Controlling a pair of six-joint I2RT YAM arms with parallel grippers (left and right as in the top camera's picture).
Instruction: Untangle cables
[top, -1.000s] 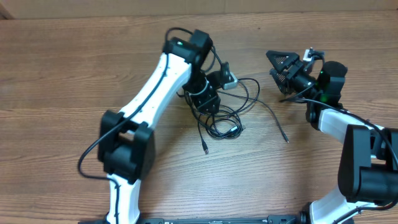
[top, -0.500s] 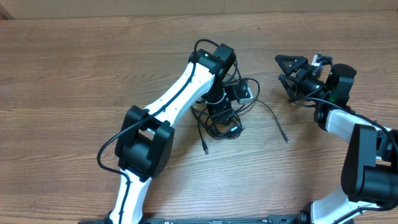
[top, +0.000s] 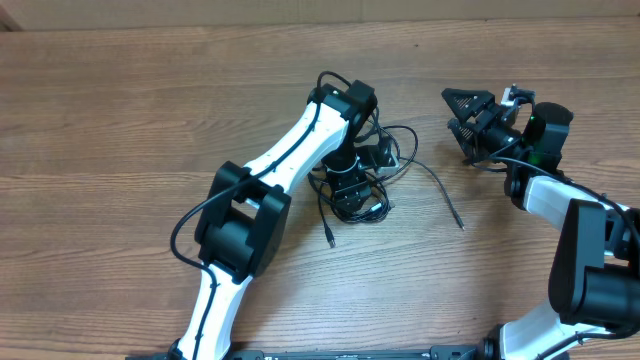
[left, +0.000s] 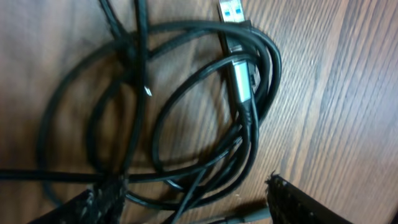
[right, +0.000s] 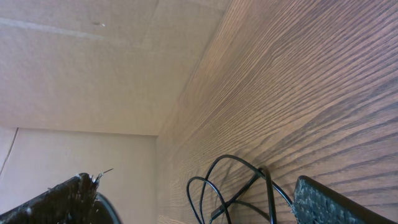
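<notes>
Swinging over to the right, the left arm (top: 290, 160) is now hanging over the cables (top: 372, 208) in the middle of the table (top: 120, 120). Its left gripper (left: 199, 202) is spreading wider, squeezing nothing. Up close, a silver plug (left: 240, 84) is pointing up the picture, below a blue-tipped plug (left: 231, 9). From above, one loose cord (top: 441, 186) is trailing off right. The right gripper (top: 457, 122) is gaping wide, empty.

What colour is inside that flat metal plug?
Blue; the plug shows best in the left wrist view.
</notes>
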